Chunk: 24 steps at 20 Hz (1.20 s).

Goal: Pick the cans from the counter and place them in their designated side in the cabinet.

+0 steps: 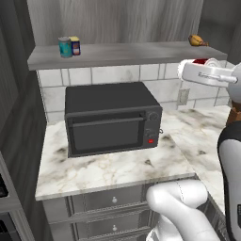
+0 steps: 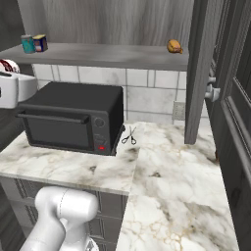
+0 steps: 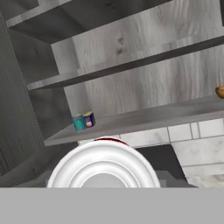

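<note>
A red can with white bands [image 1: 203,61] sits clamped in the white arm's gripper [image 1: 207,63], raised above the black microwave [image 1: 111,117] on the white marble counter [image 1: 117,167] — while the yellow-topped dark blue can [image 1: 75,45] stands beside a teal can [image 1: 65,47] at the left end of the grey wood-grain cabinet's shelf [image 1: 127,54], a brown-orange lumpy food item [image 2: 174,46] at the far right.

no readable text, labels or numbers, cans [image 1: 69,47] and microwave [image 1: 112,117] too blurred to read
</note>
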Tool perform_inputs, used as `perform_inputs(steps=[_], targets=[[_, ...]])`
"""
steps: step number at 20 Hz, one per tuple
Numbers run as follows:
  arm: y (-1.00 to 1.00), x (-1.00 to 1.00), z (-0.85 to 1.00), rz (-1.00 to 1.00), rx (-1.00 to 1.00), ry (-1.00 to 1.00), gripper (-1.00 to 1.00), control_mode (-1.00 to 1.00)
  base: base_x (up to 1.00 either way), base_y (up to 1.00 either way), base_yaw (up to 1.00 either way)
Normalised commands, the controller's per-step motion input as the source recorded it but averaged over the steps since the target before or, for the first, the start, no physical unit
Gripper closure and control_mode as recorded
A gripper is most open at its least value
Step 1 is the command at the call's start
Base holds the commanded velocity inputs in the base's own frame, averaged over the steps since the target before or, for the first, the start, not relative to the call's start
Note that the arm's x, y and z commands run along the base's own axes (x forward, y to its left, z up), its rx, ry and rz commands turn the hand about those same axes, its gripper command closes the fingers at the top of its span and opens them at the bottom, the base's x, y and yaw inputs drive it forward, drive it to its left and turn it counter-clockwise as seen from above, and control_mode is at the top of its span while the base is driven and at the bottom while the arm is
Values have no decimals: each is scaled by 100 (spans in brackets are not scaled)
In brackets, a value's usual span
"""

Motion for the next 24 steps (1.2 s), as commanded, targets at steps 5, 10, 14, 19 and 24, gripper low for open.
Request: perform_inputs(steps=[5, 10, 14, 19, 24], targets=[[7, 13, 4, 0, 0, 0, 100, -100, 0, 0, 0], [11, 15, 0, 0, 0, 0, 100, -100, 0, 0, 0], [9, 21, 0, 0, 0, 1, 100, -100, 0, 0, 0], [9, 21, 0, 0, 0, 1, 100, -100, 0, 0, 0], [8, 19, 0, 0, 0, 0, 100, -100, 0, 0, 0]])
